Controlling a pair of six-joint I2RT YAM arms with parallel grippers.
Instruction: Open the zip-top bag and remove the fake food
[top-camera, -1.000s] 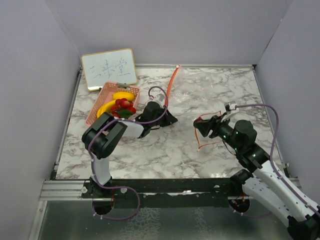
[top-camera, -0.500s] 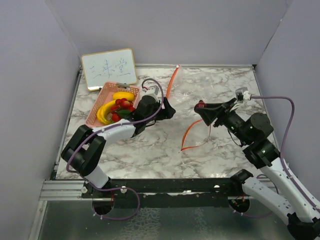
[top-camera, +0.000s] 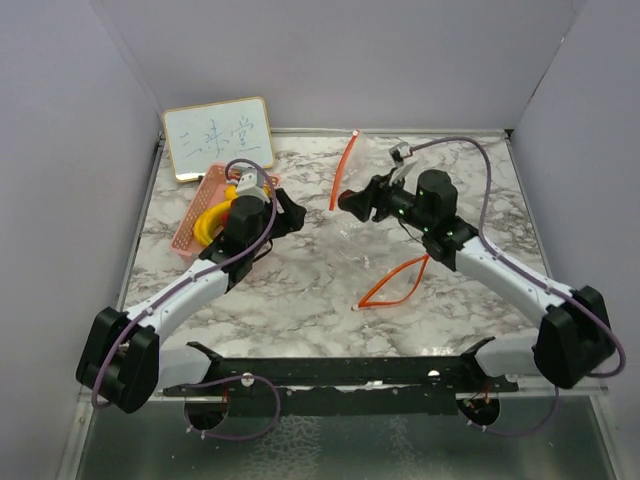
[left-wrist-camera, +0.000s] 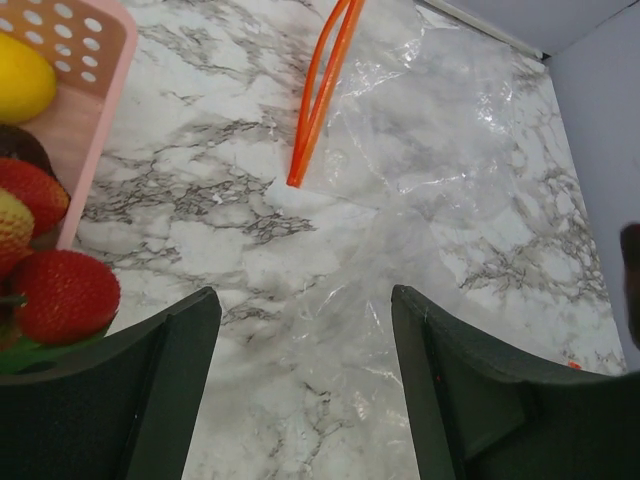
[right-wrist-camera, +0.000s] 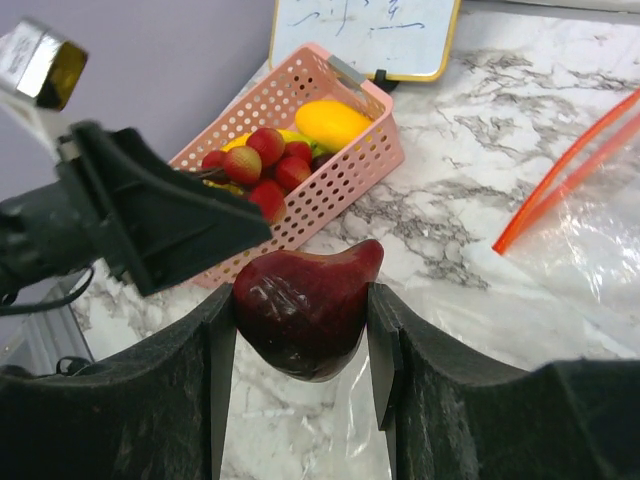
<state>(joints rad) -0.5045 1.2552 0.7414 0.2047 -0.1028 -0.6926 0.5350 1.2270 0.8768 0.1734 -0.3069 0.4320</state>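
The right gripper (right-wrist-camera: 303, 328) is clamped on a dark red fruit piece (right-wrist-camera: 305, 295), holding it in the air above the bench (top-camera: 300, 305), over the edge of the clear bag (left-wrist-camera: 430, 130). The piece is out of the bag, between the bag and the pink basket (right-wrist-camera: 335, 178).

Close beside it, not touching, the left gripper (left-wrist-camera: 303, 300) hovers with its fingers apart and nothing between them, next to the basket's near corner. Under this gripper the bag lies crumpled flat on the marble. One orange zip strip (left-wrist-camera: 320, 90) runs toward the back wall.

The basket sits at the far left of the bench. It holds a yellow lemon (right-wrist-camera: 335, 122), red berries (right-wrist-camera: 265, 160) and a banana (top-camera: 206, 220). A whiteboard (top-camera: 218, 137) leans just behind the basket.
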